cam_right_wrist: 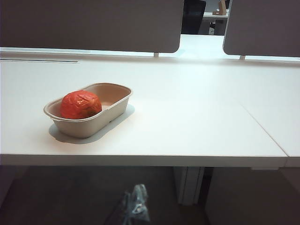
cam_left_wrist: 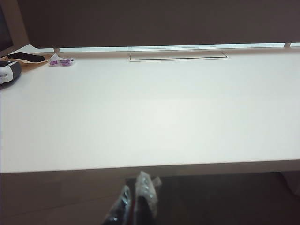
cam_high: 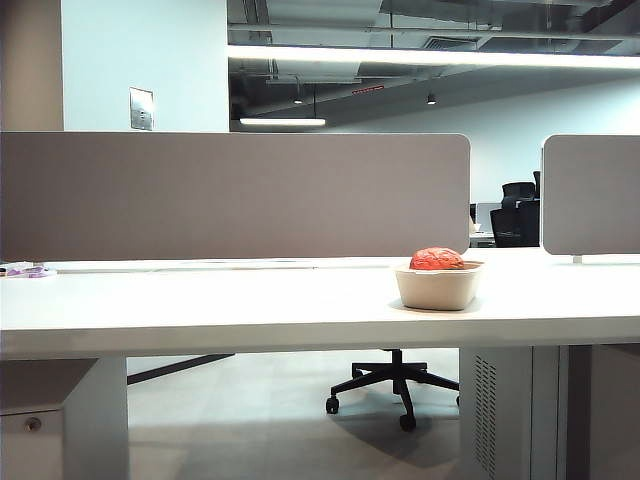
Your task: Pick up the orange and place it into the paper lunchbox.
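The orange (cam_right_wrist: pixel 80 104) sits in the lunchbox (cam_right_wrist: pixel 112 108), job apparently done, so our left gripper (cam_left_wrist: pixel 136 206) and right gripper (cam_right_wrist: pixel 133 206) hang higher than the near table (cam_right_wrist: pixel 187 126) edge, fingers together.

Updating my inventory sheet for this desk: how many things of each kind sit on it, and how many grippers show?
Oranges: 1, the orange, inside the lunchbox
Paper lunchboxes: 1, the paper lunchbox
Purple-and-white small items: 1, far corner
Grey-and-black devices: 1, far left
Black items: 1, far left
Grippers: 2, left gripper and right gripper, both shut, higher than the desk edge
Total: 7
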Tool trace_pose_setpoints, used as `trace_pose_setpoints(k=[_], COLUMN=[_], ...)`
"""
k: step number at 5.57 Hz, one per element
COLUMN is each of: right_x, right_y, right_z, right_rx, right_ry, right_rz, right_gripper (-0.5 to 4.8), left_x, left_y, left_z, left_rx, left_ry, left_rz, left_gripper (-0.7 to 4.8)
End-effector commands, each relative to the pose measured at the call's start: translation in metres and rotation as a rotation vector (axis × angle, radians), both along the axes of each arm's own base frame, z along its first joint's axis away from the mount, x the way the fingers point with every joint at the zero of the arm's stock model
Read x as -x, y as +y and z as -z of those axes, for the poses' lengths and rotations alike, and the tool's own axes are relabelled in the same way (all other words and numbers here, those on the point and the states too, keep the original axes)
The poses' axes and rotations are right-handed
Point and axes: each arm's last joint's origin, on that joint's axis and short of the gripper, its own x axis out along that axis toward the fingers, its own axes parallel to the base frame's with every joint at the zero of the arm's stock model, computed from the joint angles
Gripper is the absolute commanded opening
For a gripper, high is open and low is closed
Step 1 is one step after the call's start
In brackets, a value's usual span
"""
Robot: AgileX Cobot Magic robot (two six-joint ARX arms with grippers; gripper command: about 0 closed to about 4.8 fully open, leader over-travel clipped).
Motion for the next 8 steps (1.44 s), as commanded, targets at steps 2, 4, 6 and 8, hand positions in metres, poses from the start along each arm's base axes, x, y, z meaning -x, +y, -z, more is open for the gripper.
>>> trace_pose_setpoints(k=[2, 4, 6, 8], right_x=[0.0002, 0.0001, 0.0, 0.0001], right_y=[0.0013, 0.0013, 0.0012, 0.0011], right_z=[-0.0054, -0.004, -0.0032, -0.0035], right_rx=[-0.007, -0.006, -0.005, -0.005], right_ry=[-0.064, -0.05, -0.042, -0.044], right_rz=[-0.035, -0.034, -0.031, -0.029], right_gripper=[0.03, 0.03, 0.03, 0.03], left_x=[0.0001, 0.0001, 0.0001, 0.0001], left_y=[0.0, 0.0, 0.0, 0.0], left_z=[-0.0002, -0.0002, -0.0001, -0.0001], left_rx=[0.0, 0.0, 0.0, 0.0], left_ry=[-0.007, -0.007, -0.007, -0.007], left_rz=[0.0, 0.0, 0.0, 0.0], left_gripper=[0.19, 0.19, 0.19, 0.19])
